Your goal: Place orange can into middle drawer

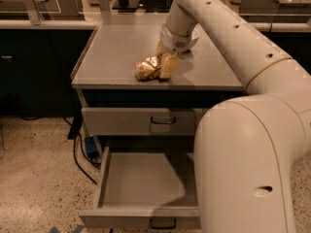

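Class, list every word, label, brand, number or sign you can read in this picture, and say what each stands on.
None can be read.
The orange can on the cabinet top shows only mottled glints, with no legible print.
The gripper, down at the can, and the open middle drawer show no markings.

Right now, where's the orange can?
In the camera view, the can lies on the cabinet top, near its front edge, right at the hand, above the closed top drawer.

One can (147, 68) at claw (165, 66) — two drawers (141, 178)
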{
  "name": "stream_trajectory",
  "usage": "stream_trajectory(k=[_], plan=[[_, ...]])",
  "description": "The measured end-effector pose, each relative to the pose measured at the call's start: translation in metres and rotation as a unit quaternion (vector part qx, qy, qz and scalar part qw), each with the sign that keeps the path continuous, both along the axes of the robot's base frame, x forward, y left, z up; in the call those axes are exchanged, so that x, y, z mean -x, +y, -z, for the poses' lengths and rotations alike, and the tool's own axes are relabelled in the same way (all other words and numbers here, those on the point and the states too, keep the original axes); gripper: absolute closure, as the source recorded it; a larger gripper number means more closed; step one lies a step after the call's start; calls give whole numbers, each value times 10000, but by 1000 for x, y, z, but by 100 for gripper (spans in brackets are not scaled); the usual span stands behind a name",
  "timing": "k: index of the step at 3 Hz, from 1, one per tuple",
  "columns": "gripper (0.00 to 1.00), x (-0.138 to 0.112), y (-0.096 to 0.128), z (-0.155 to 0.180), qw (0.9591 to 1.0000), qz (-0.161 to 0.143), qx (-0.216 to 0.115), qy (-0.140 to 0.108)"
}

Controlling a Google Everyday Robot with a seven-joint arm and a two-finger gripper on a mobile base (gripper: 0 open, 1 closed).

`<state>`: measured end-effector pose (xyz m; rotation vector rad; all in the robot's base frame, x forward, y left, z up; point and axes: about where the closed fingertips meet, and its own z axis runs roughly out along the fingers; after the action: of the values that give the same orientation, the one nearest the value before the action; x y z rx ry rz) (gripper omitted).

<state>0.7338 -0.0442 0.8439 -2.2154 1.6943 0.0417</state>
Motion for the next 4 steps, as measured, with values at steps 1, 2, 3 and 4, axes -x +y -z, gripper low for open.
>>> stream_trajectory(k=[1,2,3,4], plan=[[100,0,0,0,10000,0,0,0],[100,0,0,0,10000,-1,-2,0],[100,14,10,-16,9981,-206,-575,25],[100,52,5,-57,9901,-194,-1388,-84]])
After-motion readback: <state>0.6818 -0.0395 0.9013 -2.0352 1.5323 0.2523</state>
